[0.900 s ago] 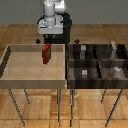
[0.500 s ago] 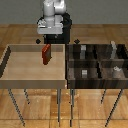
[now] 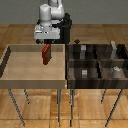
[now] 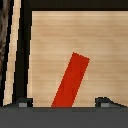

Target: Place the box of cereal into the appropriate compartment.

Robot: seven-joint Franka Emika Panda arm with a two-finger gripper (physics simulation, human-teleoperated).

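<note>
While the gripper [image 3: 46, 44] hangs above the light wooden tray [image 3: 20, 75], its jaws are open above the box of cereal [image 3: 46, 54], which rests on the tray floor, slightly tilted. The dark compartment organizer [image 3: 97, 75] sits just beside the tray, holding small grey objects [image 3: 84, 73]. In the wrist view the box [image 4: 71, 80] slants across the pale floor.

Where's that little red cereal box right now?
The box of cereal rests under the gripper, in the light wooden tray on the exterior view's left, not in the dark compartments.
</note>
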